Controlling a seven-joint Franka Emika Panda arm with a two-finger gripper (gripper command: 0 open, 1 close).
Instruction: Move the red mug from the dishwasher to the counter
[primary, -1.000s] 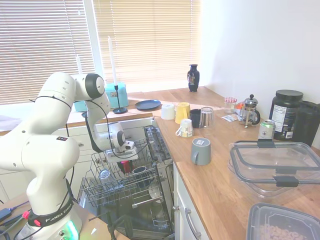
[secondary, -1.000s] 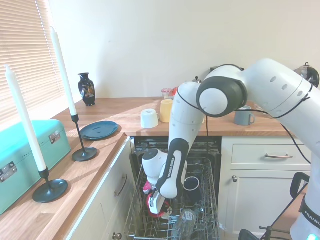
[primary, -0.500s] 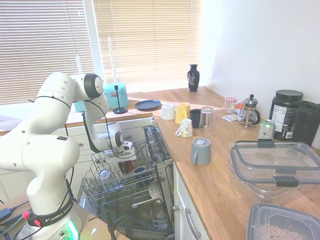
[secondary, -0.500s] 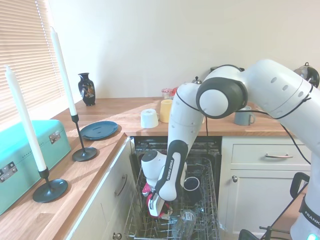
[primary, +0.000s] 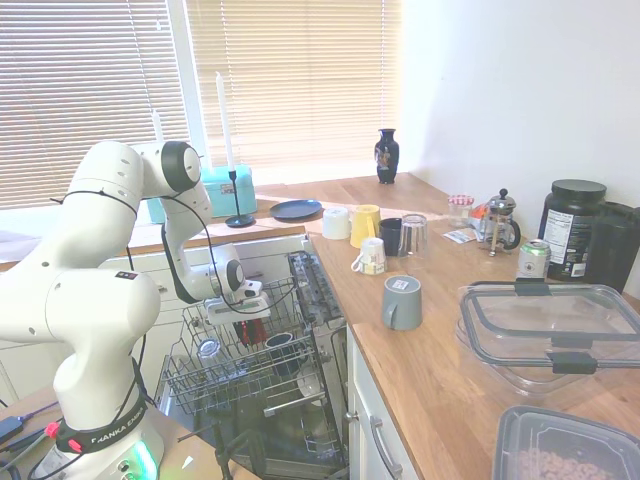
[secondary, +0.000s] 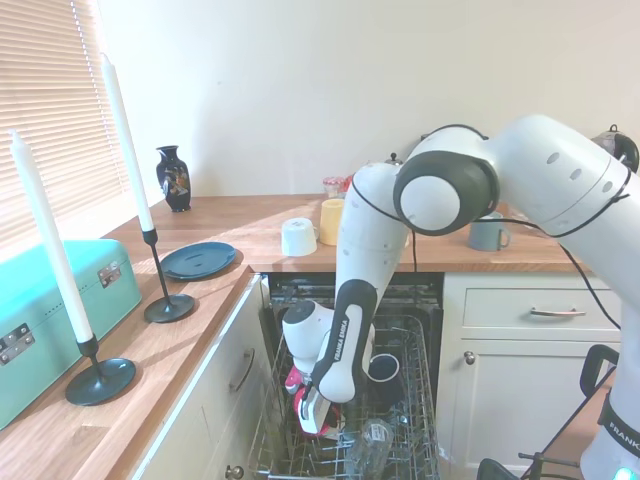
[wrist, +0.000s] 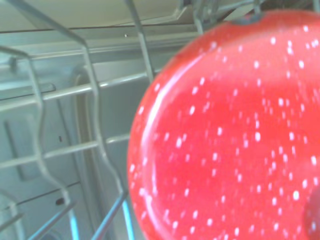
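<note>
Shifted slightly toward frame left since a second ago: gripper (secondary: 318, 420), low centre, down in dishwasher (secondary: 420, 330) rack at red mug (secondary: 300, 400); fingers closed on mug, holding it.

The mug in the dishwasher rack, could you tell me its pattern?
Red mug with small white speckles, clearest in the wrist view.

blue plate (primary: 295, 210), black vase (primary: 387, 155), grey mug (primary: 402, 302)

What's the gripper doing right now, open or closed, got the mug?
Gripper: down at the red mug in the dishwasher rack; closed on it, so it has the mug.
</note>
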